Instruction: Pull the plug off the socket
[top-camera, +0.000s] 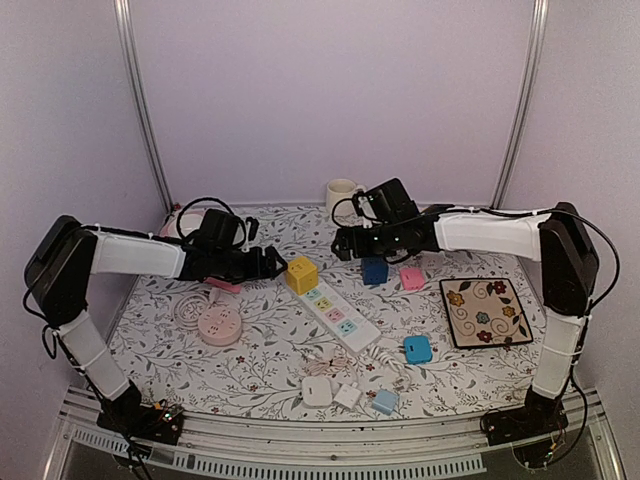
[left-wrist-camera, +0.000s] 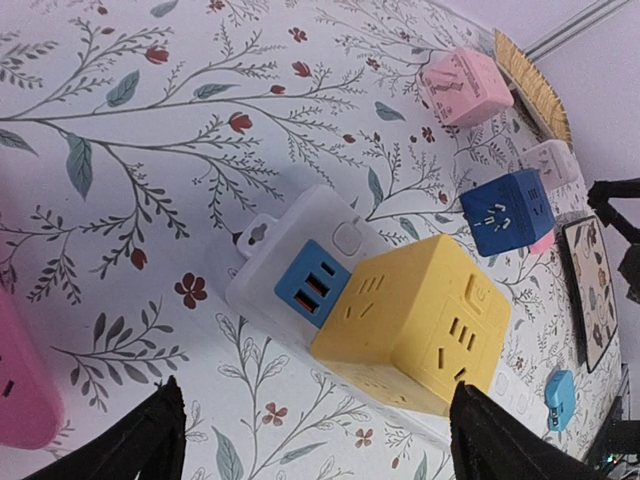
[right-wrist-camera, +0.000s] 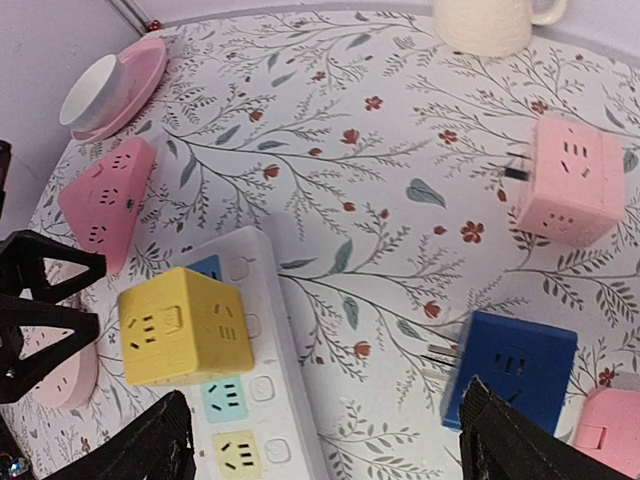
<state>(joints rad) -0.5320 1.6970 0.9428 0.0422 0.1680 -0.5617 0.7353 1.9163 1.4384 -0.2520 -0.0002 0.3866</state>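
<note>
Loose white adapters (top-camera: 317, 390) are lying at near edge of counter (top-camera: 200, 370), yellow cube plug (top-camera: 302, 274) is sitting in far end of white power strip (top-camera: 340, 315), left hand (top-camera: 277, 262) is hovering just left of it, spread wide, right hand (top-camera: 341, 243) is hovering just beyond, likewise spread.

A yellow plastic cube plug (left-wrist-camera: 415, 325) sits on the end of a translucent white plastic power strip (left-wrist-camera: 290, 245), beside its blue USB panel (left-wrist-camera: 312, 290), on a floral-printed tablecloth (left-wrist-camera: 150, 150). The left gripper (left-wrist-camera: 320, 445) hangs above with black fingertips (left-wrist-camera: 150, 440) wide apart, touching nothing. Beyond lie a dark blue cube adapter (left-wrist-camera: 505, 212) and a pink cube adapter (left-wrist-camera: 465, 87).
</note>
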